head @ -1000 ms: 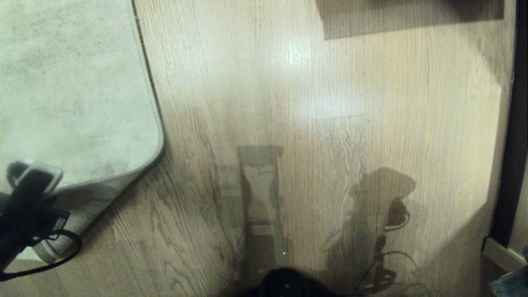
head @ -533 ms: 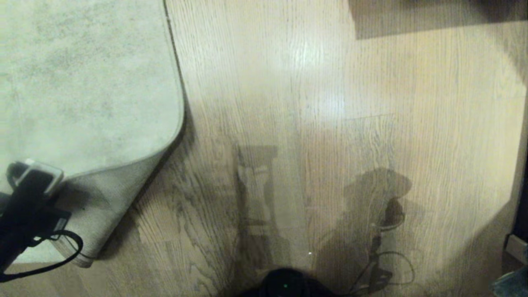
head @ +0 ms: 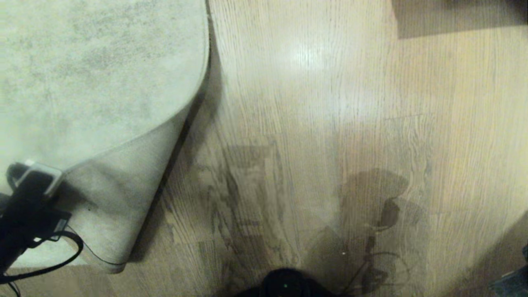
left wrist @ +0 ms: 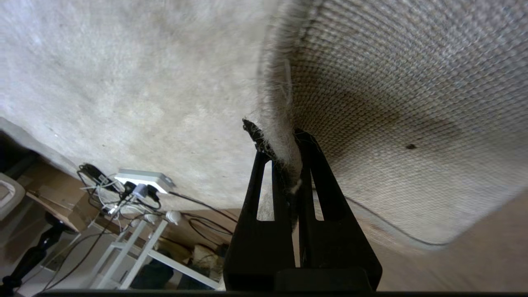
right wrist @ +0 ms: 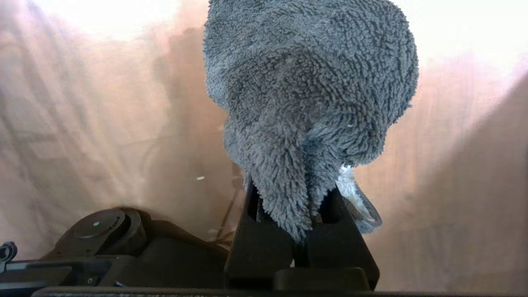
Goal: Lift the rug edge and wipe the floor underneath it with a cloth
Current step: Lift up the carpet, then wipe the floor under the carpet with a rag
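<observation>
In the head view, the rug (head: 95, 74) fills the far left of the scene, and its near right corner is folded up and over so the woven backing (head: 119, 194) faces upward. The rug edge (head: 123, 142) runs as a pale line across that fold. The left arm (head: 24, 206) reaches in at the near left, its end against the raised corner, with a black cable looping below it. The floor (head: 330, 103) of wood-grain planks spreads to the right, carrying a bright glare patch and the robot's shadows.

In the left wrist view, the left gripper (left wrist: 284, 148) is clenched on the rug edge (left wrist: 280, 123); the fuzzy border sits pinched between the two black fingers (left wrist: 313, 173). Pale pile lies on one side of the grip and tan backing (left wrist: 392, 103) on the other. A white power strip (left wrist: 142, 179) with cables lies beyond the rug.

In the right wrist view, the right gripper (right wrist: 295, 214) grasps the cloth (right wrist: 309, 90), a grey fuzzy bundle bulging out beyond the fingers, above the floor (right wrist: 103, 123).
</observation>
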Tool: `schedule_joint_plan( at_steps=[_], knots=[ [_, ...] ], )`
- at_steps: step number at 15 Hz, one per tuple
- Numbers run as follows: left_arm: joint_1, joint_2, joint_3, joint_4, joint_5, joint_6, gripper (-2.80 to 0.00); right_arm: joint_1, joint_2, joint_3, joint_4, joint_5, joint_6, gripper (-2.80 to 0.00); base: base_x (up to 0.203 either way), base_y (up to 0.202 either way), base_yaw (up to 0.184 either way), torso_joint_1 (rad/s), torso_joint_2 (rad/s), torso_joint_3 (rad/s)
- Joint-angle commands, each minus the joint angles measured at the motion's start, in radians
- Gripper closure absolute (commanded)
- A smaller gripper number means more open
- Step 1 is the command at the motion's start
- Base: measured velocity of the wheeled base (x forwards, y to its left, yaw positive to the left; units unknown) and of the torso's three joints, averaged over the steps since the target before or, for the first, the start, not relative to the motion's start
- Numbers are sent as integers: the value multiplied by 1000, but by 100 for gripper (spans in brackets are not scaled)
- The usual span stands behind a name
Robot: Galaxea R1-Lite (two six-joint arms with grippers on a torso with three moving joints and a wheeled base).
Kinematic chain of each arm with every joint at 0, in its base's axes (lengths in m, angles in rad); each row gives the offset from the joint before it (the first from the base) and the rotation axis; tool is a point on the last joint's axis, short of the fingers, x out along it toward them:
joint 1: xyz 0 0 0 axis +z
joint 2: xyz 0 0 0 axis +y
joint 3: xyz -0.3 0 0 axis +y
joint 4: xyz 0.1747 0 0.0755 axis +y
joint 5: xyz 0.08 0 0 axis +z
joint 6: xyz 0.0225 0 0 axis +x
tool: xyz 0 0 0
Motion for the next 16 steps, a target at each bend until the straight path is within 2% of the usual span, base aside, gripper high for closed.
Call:
schedule_joint_plan(
  at_steps=[1, 3, 16],
  knots=[
    [0, 3, 0, -4, 2, 4, 0, 0, 1, 0, -1, -1, 0, 0, 0, 186, 0, 1, 6, 6],
    [0, 3, 2, -4, 2, 5, 0, 0, 1, 0, 0, -1, 0, 0, 0, 112, 0, 4, 5, 5],
    [0, -48, 43, -4, 10, -30, 0, 0, 1, 0, 0, -1, 0, 0, 0, 0, 0, 0, 0, 0]
  ],
)
